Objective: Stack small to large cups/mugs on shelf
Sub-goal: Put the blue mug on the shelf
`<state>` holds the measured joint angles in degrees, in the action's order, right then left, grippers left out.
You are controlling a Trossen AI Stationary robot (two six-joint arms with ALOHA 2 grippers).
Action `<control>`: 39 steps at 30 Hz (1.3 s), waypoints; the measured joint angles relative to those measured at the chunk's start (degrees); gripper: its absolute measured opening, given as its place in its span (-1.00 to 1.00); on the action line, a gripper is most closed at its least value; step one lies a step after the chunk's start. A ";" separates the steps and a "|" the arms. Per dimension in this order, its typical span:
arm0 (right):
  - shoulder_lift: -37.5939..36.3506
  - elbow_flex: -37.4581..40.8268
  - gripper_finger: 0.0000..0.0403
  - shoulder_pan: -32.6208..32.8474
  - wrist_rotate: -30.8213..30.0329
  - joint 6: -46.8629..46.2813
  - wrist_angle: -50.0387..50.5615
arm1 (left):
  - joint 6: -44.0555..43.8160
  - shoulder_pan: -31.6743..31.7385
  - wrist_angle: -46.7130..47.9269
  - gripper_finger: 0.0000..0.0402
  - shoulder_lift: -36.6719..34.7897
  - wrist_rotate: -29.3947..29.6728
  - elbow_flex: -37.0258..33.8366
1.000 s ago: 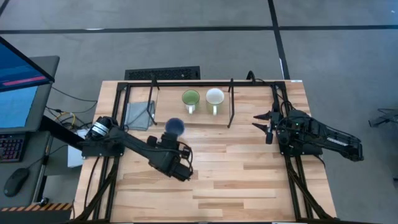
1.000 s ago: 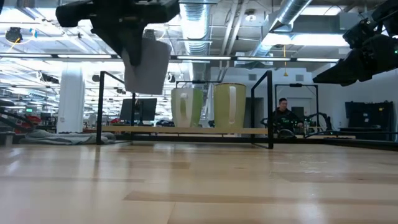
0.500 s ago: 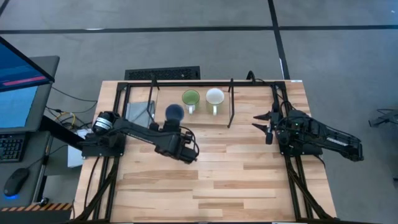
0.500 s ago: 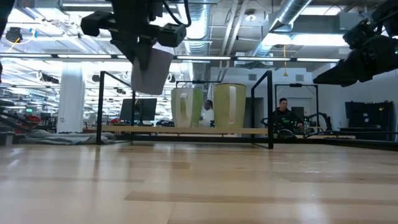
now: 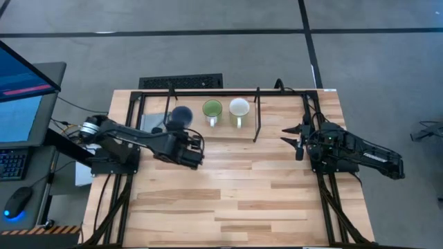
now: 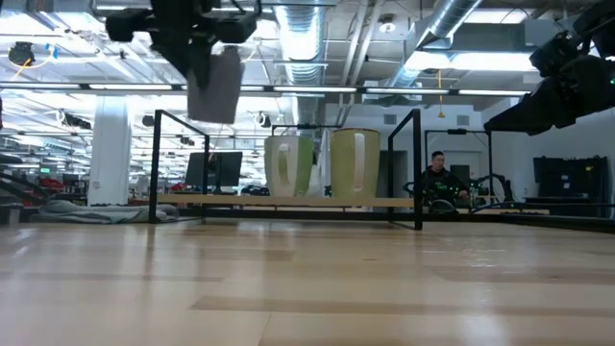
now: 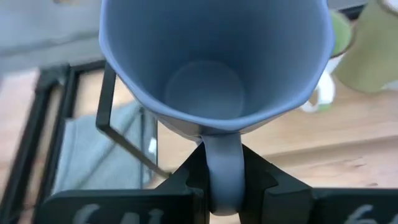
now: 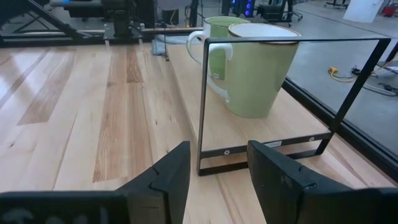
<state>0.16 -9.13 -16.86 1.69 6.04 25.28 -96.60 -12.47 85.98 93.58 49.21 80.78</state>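
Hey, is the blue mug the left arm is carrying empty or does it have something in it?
Empty. The left wrist view looks straight into the blue mug and shows its bare bottom; the left gripper is shut on its handle.

arms: dark, jointed | left arm (image 5: 131, 137): silver joint cap

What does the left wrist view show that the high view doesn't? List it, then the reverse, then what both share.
Left wrist view only: the left end effector pinching the blue-grey mug's handle, and the mug's empty inside. High view only: the right end effector, open, waiting to the right of the shelf, and the white mug. Both: the blue-grey mug, green mug, grey cloth.
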 joint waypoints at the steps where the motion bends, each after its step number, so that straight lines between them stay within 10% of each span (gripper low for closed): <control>1: 0.00 0.00 -0.11 0.00 0.01 0.00 0.00 | 0.82 0.49 -2.07 -0.87 -1.68 -1.17 -1.75; 9: 0.00 0.00 -0.09 -0.02 0.00 0.02 -0.03 | 16.82 7.60 -27.98 -0.87 -12.13 -1.90 -16.08; 22: 0.00 0.02 -0.09 -0.02 -0.04 0.46 -0.03 | 25.82 16.07 -43.94 -0.87 -11.92 -5.36 -24.34; 39: -0.02 0.04 -0.10 -0.04 -0.22 0.54 -0.03 | 27.77 19.06 -45.99 -0.87 -4.15 -4.53 -24.23</control>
<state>0.14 -9.08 -16.91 1.48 6.59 25.26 -68.83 6.59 39.99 89.44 44.68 56.55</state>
